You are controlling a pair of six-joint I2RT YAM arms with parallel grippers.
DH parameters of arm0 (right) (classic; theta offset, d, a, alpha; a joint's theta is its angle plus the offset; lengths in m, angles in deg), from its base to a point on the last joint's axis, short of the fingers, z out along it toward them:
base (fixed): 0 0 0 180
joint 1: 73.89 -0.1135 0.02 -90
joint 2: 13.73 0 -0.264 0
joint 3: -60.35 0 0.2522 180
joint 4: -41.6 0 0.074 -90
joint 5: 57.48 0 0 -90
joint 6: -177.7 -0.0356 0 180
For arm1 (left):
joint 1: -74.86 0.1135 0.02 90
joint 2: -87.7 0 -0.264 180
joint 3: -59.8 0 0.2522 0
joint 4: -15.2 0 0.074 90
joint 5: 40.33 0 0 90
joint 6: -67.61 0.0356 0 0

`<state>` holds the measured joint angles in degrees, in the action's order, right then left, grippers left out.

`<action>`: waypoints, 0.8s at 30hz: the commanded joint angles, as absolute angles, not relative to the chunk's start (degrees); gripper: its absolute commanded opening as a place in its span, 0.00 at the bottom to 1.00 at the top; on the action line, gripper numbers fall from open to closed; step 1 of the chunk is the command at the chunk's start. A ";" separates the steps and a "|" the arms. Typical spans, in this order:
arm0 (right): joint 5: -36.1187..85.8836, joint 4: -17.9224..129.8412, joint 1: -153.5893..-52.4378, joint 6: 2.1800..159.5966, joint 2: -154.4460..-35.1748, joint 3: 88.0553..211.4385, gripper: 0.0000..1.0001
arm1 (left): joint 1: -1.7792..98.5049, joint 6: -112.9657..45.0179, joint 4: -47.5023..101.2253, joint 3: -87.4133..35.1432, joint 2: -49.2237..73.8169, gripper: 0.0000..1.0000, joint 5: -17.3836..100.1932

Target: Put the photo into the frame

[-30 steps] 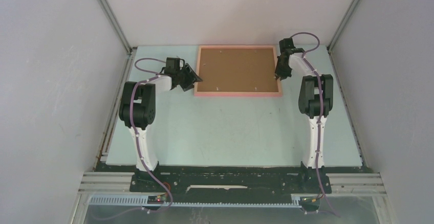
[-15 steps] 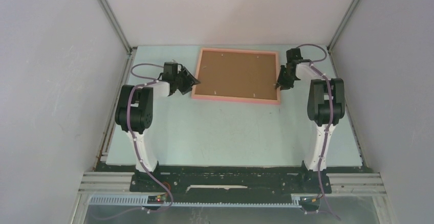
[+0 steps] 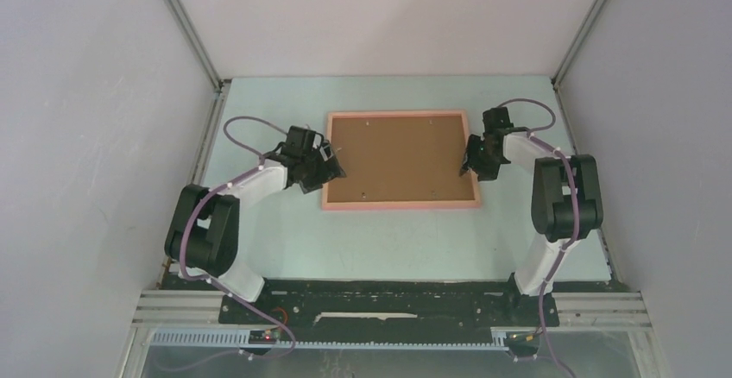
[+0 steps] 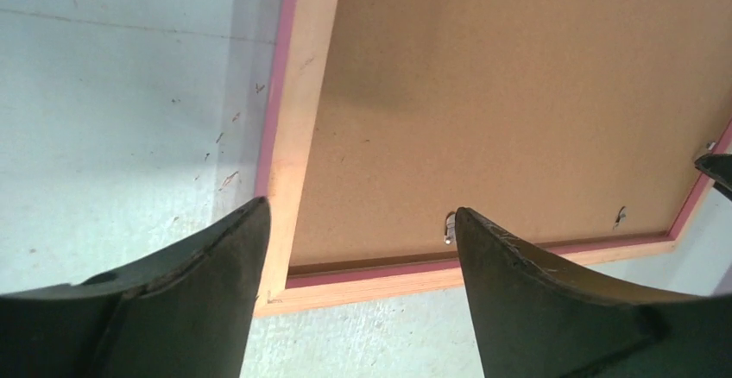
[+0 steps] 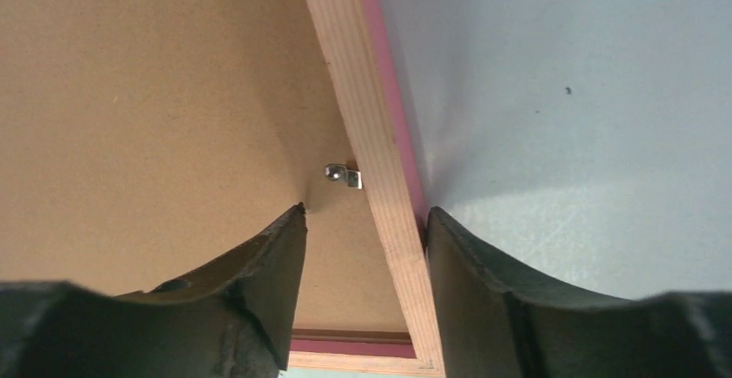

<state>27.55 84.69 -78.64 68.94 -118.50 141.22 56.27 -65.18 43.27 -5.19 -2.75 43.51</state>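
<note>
The frame (image 3: 401, 203) lies flat on the table with its back up, a thin salmon-pink border around a brown backing board (image 3: 399, 155). The photo is hidden. My left gripper (image 3: 332, 167) is open at the frame's near-left corner. In the left wrist view its fingers straddle that corner of the frame (image 4: 298, 136) with a wide gap (image 4: 362, 218). My right gripper (image 3: 467, 163) is open over the frame's right rail (image 5: 362, 136). That rail runs between its fingertips (image 5: 367, 214): the outer one lies against the pink edge and the inner one stands off over the board.
Small metal retaining clips (image 5: 343, 174) (image 4: 448, 227) stick out over the backing board along the rails. Pale green tabletop (image 3: 388, 248) lies between the frame and the arm bases. Grey enclosure walls stand on three sides.
The frame has slid toward the near side of the table, with both grippers moving along at its left and right edges. Both grippers have opened wider.
</note>
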 commanded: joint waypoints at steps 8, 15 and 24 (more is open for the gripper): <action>29.79 85.34 -84.82 67.75 -114.03 140.72 0.97 | 55.94 -59.18 49.12 -18.20 -7.95 0.92 50.79; 40.41 87.81 -86.04 61.42 -110.53 135.63 1.00 | 57.23 -65.44 47.40 -13.26 -8.72 0.97 42.93; 35.89 84.77 -87.84 48.48 -93.04 118.61 0.97 | 55.33 -73.77 39.44 0.24 -5.30 0.93 32.25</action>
<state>39.99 87.48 -86.77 58.34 -99.44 124.31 57.21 -68.76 40.82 -7.48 -8.26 38.01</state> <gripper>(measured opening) 0.990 0.939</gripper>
